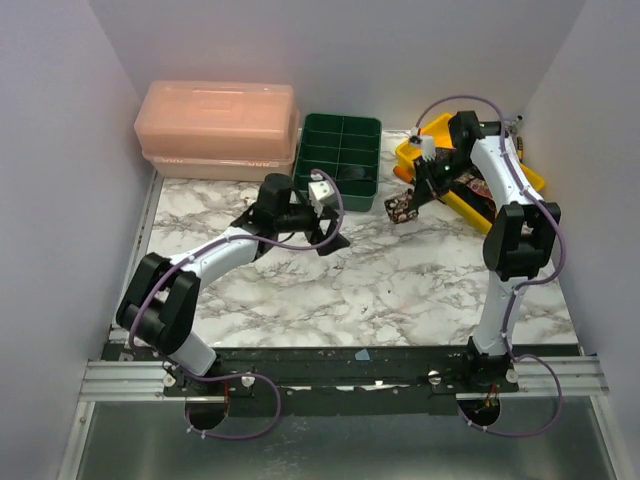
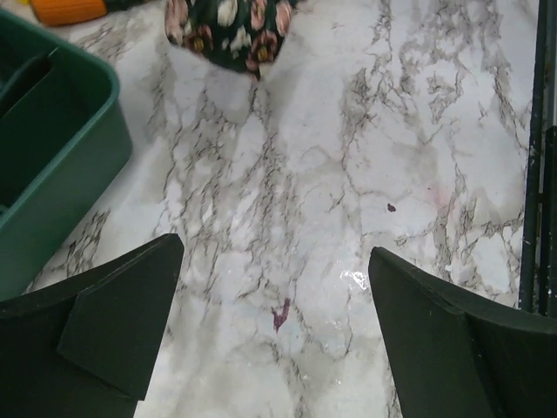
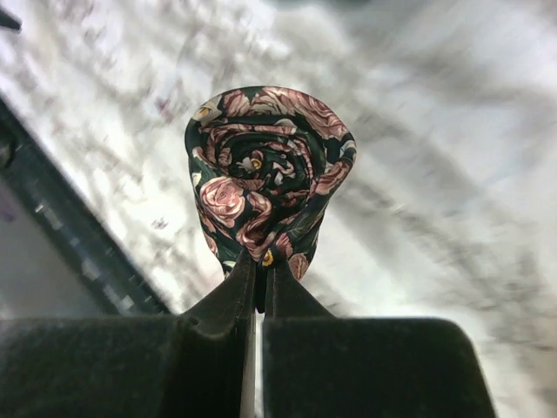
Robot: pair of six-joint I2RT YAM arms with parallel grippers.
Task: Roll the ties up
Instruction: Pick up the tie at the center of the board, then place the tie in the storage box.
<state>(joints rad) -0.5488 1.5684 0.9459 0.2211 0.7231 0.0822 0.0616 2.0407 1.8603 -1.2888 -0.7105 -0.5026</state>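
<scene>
While between right fingers (image 3: 296,309), 1 rolled tie (image 3: 261,174).

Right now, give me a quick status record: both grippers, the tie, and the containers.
left gripper: open, empty, over bare table beside the green tray
right gripper: shut on the tie
tie: rolled into a coil, pinched at its edge
green tray: back centre, just left of the tie
yellow bin: back right, patterned fabric inside
pink box: back left, lid on
</scene>
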